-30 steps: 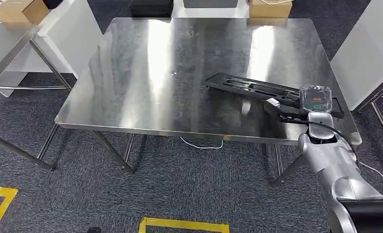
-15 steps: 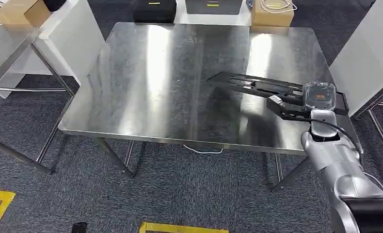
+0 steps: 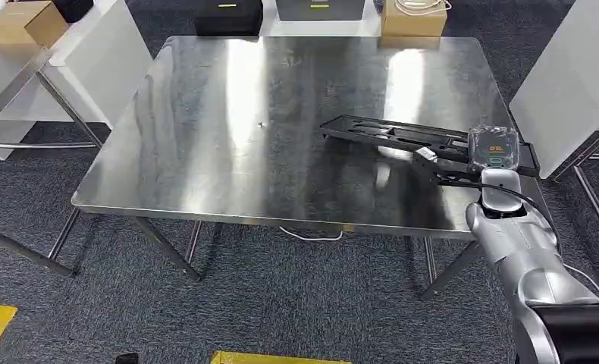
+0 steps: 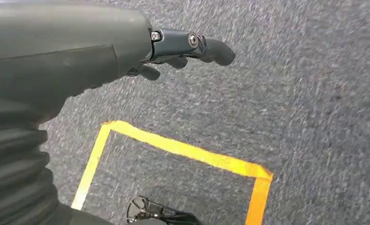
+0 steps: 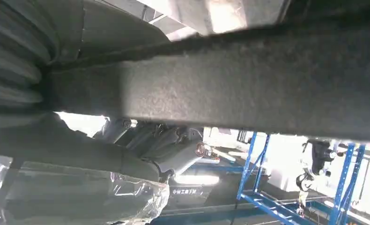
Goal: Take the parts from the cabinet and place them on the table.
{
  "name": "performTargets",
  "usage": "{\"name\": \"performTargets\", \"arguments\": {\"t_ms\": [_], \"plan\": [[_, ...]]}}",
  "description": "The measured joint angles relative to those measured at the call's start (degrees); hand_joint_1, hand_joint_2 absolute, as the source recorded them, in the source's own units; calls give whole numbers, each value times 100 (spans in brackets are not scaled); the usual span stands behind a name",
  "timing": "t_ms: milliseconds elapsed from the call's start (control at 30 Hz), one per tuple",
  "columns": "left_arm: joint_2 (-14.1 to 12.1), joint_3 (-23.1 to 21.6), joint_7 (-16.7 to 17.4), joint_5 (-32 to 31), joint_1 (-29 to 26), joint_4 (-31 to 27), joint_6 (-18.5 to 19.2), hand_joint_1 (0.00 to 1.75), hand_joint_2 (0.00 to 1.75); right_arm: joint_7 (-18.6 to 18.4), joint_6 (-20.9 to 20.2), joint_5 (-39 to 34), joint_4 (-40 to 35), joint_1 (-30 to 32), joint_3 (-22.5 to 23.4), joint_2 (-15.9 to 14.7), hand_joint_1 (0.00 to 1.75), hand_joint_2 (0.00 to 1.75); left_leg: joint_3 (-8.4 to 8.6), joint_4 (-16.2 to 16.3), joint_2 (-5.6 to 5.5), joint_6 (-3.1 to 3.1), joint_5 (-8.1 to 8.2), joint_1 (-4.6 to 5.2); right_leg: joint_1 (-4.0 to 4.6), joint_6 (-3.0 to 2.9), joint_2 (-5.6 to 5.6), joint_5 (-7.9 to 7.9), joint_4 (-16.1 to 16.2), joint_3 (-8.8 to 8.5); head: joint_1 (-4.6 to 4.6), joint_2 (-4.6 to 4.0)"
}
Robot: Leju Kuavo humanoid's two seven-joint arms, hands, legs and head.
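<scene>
A long flat black part (image 3: 391, 135) with cut-outs stretches low over the right side of the steel table (image 3: 228, 121). My right hand (image 3: 442, 168) holds it at its near end, by the table's right front corner. In the right wrist view the part (image 5: 230, 89) runs as a dark bar across the picture, with the fingers (image 5: 166, 147) curled under it. I cannot tell whether the part touches the tabletop. My left hand (image 4: 85, 51) hangs over grey carpet, fingers (image 4: 206, 46) stretched out and holding nothing.
White panels stand at the table's left (image 3: 111, 53) and right (image 3: 573, 83). Cardboard boxes (image 3: 412, 17) and black cases (image 3: 228, 15) lie past the far edge. A second table (image 3: 8, 83) is at the left. Yellow floor tape (image 4: 173, 147) marks the carpet.
The whole picture has shifted a little, so the camera moved. The black part stays in my right hand over the same corner of the table.
</scene>
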State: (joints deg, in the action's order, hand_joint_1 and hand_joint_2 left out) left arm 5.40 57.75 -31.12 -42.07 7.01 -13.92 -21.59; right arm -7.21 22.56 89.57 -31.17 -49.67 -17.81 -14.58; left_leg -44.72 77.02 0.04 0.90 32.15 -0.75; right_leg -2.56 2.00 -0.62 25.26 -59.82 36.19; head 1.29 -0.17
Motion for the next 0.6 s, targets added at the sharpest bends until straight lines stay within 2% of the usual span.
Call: {"name": "performTargets", "arguments": {"t_ms": [33, 100, 133, 167, 200, 233, 300, 600], "plan": [[0, 0, 13, 0, 0, 0, 2, 0, 175, 0, 0, -20, 7, 5, -2, 2, 175, 175, 91, -222, -1, -13, -175, -3, 8, -10, -2, 6, 1, -6, -11, 0], [0, 0, 13, 0, 5, 0, 4, 0, 175, 0, 0, -50, 9, -12, 7, 0, 175, 175, 668, -1298, -1, -37, -714, -11, 2, -23, -8, 13, 6, -39, -9, 0], [2, 0, 17, 0, 10, 0, 15, 0, 175, 2, 0, -59, 9, -38, 13, -7, 175, 175, 914, -1756, -2, -68, -787, -25, 16, -23, -14, 14, 10, -46, -2, 0], [4, 0, 28, -2, 19, 0, 26, 0, 175, 2, 0, -63, 11, -55, 13, -22, 175, 175, 950, -1783, -34, -210, -657, 10, 54, -23, -19, 14, 14, -36, 7, 0], [7, 0, 31, -9, 19, 0, 31, 0, 175, 9, 0, -63, 13, -65, 13, -31, 175, 175, 926, -1791, -32, -142, -791, 14, 57, -23, -19, 14, 16, -35, -13, 0], [7, 0, 42, -11, 16, 2, 44, 0, 175, 9, 0, -61, 15, -64, 13, -46, 175, 175, 932, -1791, -33, -48, -745, 29, 59, -23, -19, 14, 33, -37, 9, 0], [7, 0, 50, -17, 16, 2, 46, 0, 175, 9, -4, -31, 31, -58, 13, -52, 175, 175, 929, -1806, -33, -46, -771, 44, 58, -45, -14, -4, 76, -56, 7, 0], [9, 0, 57, -52, 16, 2, 20, 0, 175, 11, -9, 37, 50, -62, 13, -94, 175, 175, 920, -1811, -41, -6, -790, 103, 55, 14, -9, -39, 167, -107, -2, 0]]}}
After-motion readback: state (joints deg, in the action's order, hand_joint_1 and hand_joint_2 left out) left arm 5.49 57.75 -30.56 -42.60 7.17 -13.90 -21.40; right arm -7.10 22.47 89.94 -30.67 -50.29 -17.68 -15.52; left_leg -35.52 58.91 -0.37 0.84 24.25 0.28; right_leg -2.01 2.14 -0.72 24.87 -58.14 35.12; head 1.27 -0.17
